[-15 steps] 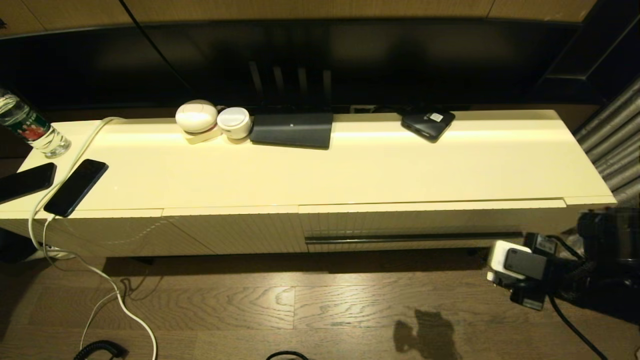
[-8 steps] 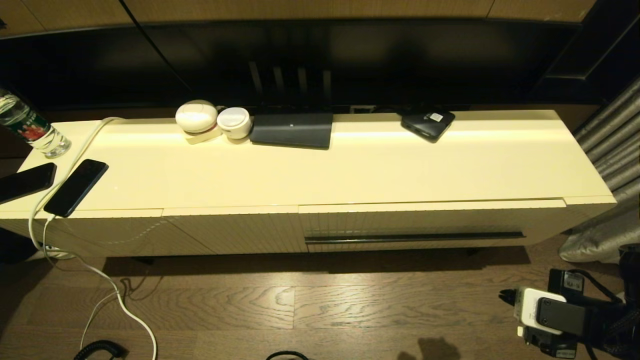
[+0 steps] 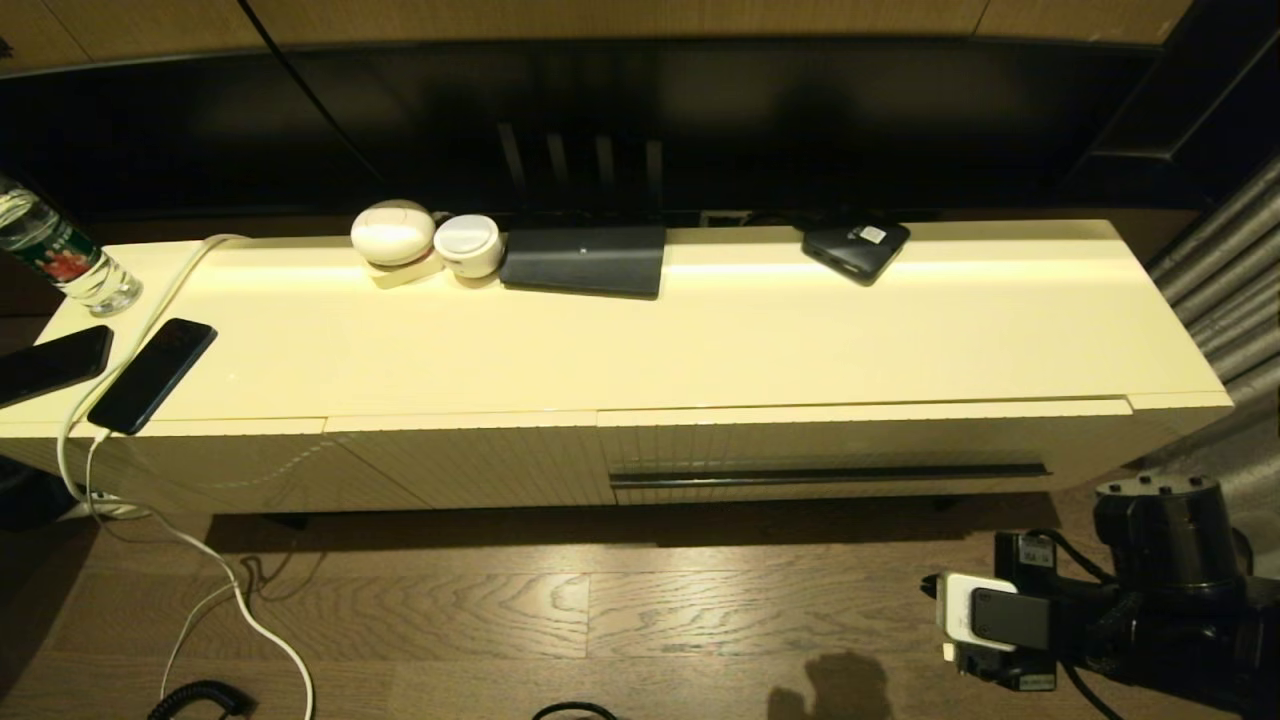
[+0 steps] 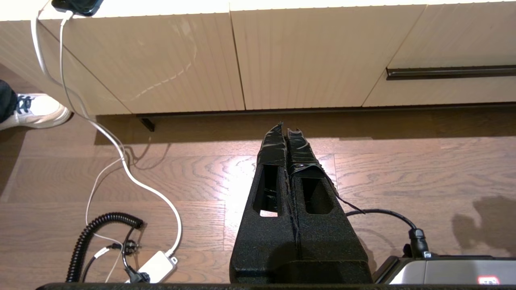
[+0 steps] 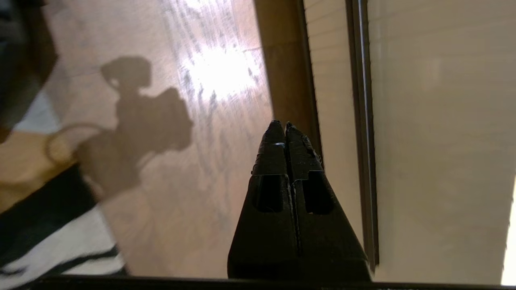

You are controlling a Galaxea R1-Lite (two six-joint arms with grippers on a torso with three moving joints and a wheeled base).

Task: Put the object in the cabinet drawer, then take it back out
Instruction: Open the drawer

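With the cabinet drawer (image 3: pixel 830 455) shut, the empty right gripper (image 5: pixel 281 125) and the left gripper (image 4: pixel 286 129) hang closed above the floor (image 3: pixel 600 610).

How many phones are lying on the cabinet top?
2: both at the left end, one plugged into the white cable, the other left of it at the edge.

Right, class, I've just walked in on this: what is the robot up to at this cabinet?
Nothing is being handled at this moment. The drawer is closed. The right gripper is shut and empty, hanging low over the floor in front of the drawer's handle slot. The left gripper is also shut and empty, parked over the floor before the plain cabinet panels. A labelled bottle and two phones sit untouched on top.
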